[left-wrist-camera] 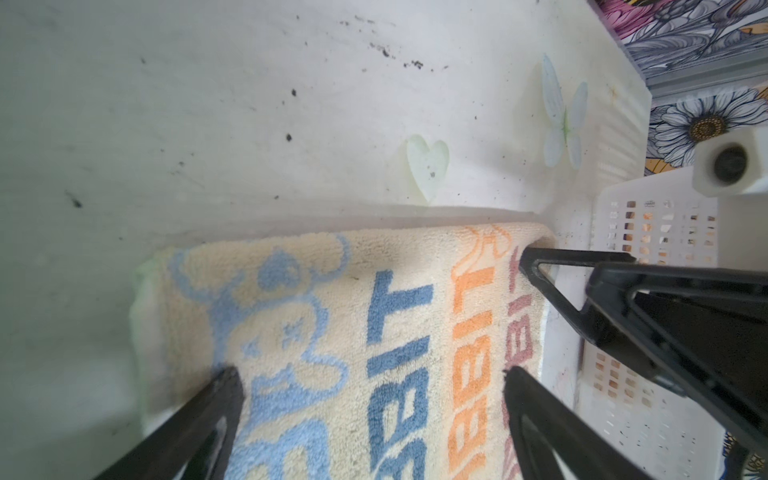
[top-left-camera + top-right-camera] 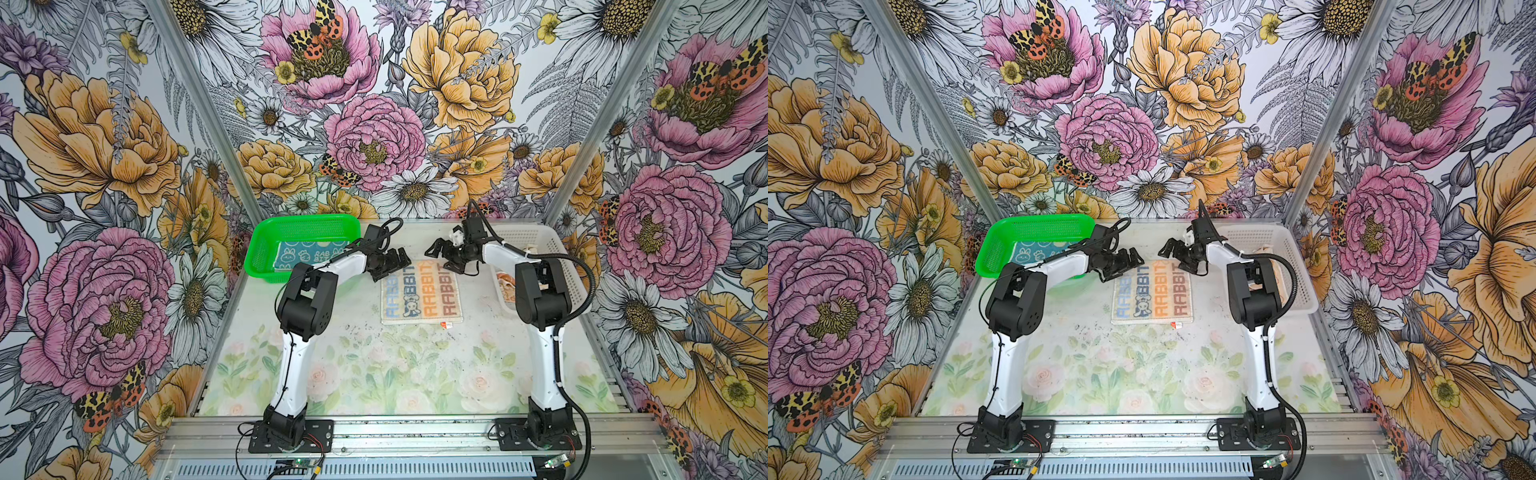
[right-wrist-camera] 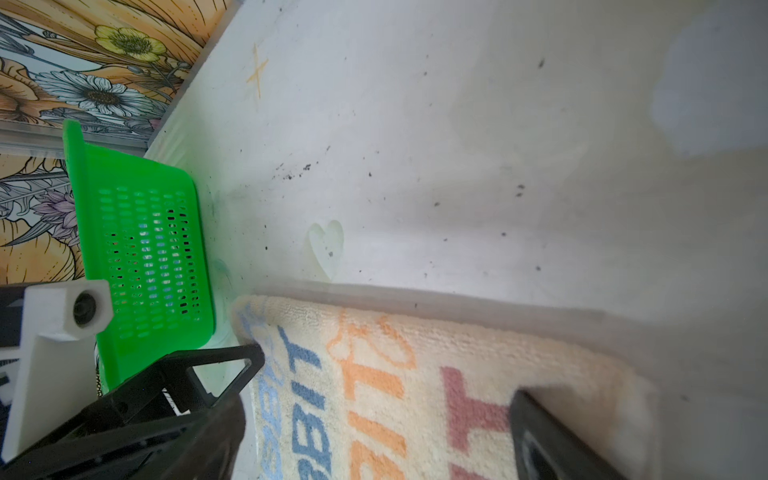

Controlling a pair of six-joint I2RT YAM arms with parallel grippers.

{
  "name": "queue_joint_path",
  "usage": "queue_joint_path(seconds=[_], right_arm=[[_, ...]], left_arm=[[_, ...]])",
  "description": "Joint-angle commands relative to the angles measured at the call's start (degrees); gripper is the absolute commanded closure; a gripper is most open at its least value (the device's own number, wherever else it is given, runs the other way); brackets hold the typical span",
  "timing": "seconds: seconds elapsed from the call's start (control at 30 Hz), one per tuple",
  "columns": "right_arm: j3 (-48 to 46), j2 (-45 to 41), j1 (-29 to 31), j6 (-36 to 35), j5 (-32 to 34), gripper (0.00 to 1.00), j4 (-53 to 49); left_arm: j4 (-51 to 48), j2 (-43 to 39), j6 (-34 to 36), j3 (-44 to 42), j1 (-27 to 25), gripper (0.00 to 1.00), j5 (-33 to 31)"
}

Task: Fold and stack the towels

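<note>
**A:** Start at the near side. What could go wrong?

**B:** The cream towel (image 2: 422, 297) lies flat on the table (image 2: 374, 374) at the centre of both top views. Its small red tag (image 2: 446, 325) is on the near edge. Nothing pins that edge, so I judge that a pull from the far side could drag the whole cloth rather than fold it.

**A:** And the pincers?

**B:** The left gripper (image 2: 395, 264) and the right gripper (image 2: 440, 257) hang over the towel's far edge, just above centre frame. Both are spread wide and hold nothing. I cannot tell whether they touch the pile. They are near each other, so closing in could knock one into the other. A flat cloth also gives little to bite on, so one side may catch while the other slips, which would skew the fold.

**A:** Now the count.

**B:** There are three towels. The cream one is on the table. The blue towel (image 2: 309, 253) is in the green basket (image 2: 266, 232), left of centre. The orange towel (image 2: 505, 284) is in the white basket (image 2: 557, 249), right of centre, mostly hidden behind the right arm (image 2: 540, 291). There are two baskets and two grippers.
</note>
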Motion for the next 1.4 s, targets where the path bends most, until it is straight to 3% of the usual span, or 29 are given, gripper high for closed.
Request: queue_joint_path(seconds=[0.0,0.43,0.73,0.87,1.1,1.37], right_arm=[[-4.08,-0.11,0.13,-1.84,3.12,0.01,-2.42],[-13.00,-7.78,2.28,-4.21,4.75,0.01,-2.55],[-8.21,-15.75,1.59,-7.87,8.04,0.01,-8.09],[-5.27,-14.53,1.29,-12.38,11.47,0.01,-11.88],[0.48,-7.88,1.36,-18.42,16.40,0.02,-16.58],[5.40,-2.16,1.39,-22.04,20.95,0.20,-19.23]], left_arm=[[-3.11,-1.45,1.27,-4.01,-0.84,0.01,-3.27],[-3.12,-10.36,1.20,-14.59,-3.57,0.01,-5.73],[-10.44,-11.07,7.94,-3.35,-2.97,0.01,-9.64],[-12.71,-10.46,10.51,0.52,-3.06,0.01,-11.19],[-13.10,-10.24,11.80,-0.04,-2.81,0.01,-10.99],[-13.06,-9.65,12.82,-0.30,-2.73,0.01,-10.97]])
